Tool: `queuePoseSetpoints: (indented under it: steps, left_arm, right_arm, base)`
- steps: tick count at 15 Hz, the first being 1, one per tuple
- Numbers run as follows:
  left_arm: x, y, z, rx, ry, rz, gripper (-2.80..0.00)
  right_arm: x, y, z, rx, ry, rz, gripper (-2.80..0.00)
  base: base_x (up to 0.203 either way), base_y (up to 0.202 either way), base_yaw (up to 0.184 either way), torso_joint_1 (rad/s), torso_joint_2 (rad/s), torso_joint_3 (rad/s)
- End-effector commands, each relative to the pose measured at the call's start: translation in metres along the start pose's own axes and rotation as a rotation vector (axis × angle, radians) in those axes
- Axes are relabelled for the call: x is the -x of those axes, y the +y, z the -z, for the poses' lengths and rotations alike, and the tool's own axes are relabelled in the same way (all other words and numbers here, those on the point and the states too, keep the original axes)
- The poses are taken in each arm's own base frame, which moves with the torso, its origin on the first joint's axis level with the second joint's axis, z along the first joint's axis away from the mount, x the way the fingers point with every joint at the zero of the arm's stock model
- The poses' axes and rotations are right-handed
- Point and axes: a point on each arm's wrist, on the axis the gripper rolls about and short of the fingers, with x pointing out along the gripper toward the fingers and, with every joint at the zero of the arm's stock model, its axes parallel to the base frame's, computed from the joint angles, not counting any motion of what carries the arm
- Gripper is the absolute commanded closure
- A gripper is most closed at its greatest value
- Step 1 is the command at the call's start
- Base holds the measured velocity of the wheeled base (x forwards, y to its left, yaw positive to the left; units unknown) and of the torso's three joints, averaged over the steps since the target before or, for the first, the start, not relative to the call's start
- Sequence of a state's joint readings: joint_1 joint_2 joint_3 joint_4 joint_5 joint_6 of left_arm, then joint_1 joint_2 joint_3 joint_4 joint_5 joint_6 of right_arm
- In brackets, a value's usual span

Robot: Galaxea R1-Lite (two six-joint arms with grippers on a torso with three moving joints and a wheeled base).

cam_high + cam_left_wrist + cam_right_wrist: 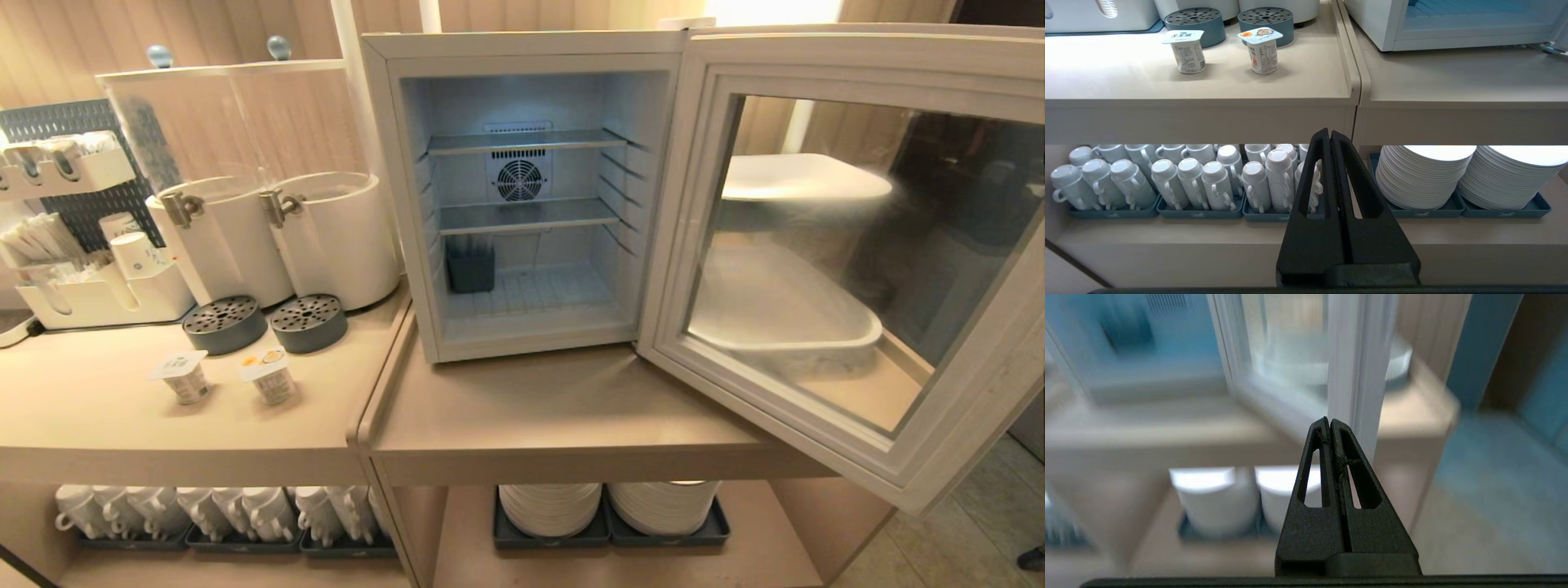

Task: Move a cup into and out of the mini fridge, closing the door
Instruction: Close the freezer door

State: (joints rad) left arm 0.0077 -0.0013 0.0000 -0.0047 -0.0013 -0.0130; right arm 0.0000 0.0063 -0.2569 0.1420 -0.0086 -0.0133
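One dark bin [470,268] inside open mini fridge [522,196]

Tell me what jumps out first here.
The white boxy mini fridge on the beige counter, its glass-paned door swung wide to the right, lit interior showing wire shelves. Left of it, two sealed white yogurt cups stand on the counter before two white drink dispensers.

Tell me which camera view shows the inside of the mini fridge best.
The head view: the mini fridge faces it with the door swung wide, showing both wire shelves, the fan and a dark holder on the floor. The left wrist view catches only its bottom front edge; the right wrist view shows a blurred corner.
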Motion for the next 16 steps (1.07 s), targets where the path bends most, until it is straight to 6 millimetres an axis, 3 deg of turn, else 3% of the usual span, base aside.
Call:
queuePoseSetpoints:
  steps: [1,2,4,7,10,11,12,14,16]
  left_arm:
    - [0.000,0.000,0.000,0.001,0.001,0.000,0.00]
    - [0.000,0.000,0.000,0.001,0.001,0.000,0.00]
    - [0.000,0.000,0.000,0.001,0.001,0.000,0.00]
    - [0.000,0.000,0.000,0.001,0.001,0.000,0.00]
    - [0.000,0.000,0.000,0.001,0.001,0.000,0.00]
    - [0.000,0.000,0.000,0.001,0.001,0.000,0.00]
    - [0.000,0.000,0.000,0.001,0.001,0.000,0.00]
    - [0.000,0.000,0.000,0.001,0.001,0.000,0.00]
    - [0.000,0.000,0.000,0.001,0.001,0.000,0.00]
  right_arm:
    - [0.015,-0.002,-0.059,-0.034,-0.120,0.030,0.00]
    - [0.009,-0.005,-0.089,-0.093,-0.119,0.075,0.00]
    - [-0.023,-0.014,-0.136,-0.193,-0.077,0.173,0.00]
    - [-0.060,-0.022,-0.184,-0.348,-0.105,0.267,0.00]
    - [-0.091,-0.012,-0.227,-0.366,-0.107,0.395,0.00]
    - [-0.114,-0.005,-0.238,-0.329,-0.087,0.497,0.00]
    - [-0.150,-0.003,-0.247,-0.285,-0.066,0.630,0.00]
    - [-0.206,-0.019,-0.271,-0.255,-0.090,0.796,0.00]
    - [-0.225,-0.053,-0.287,-0.245,-0.127,0.841,0.00]
  base:
    - [0.000,0.000,0.000,0.000,0.00,0.000]
    - [0.000,0.000,0.000,0.000,0.00,0.000]
    - [0.000,0.000,0.000,0.000,0.00,0.000]
    - [0.000,0.000,0.000,0.000,0.00,0.000]
    - [0.000,0.000,0.000,0.000,0.00,0.000]
    - [0.000,0.000,0.000,0.000,0.00,0.000]
    - [0.000,0.000,0.000,0.000,0.00,0.000]
    - [0.000,0.000,0.000,0.000,0.00,0.000]
    - [0.000,0.000,0.000,0.000,0.00,0.000]
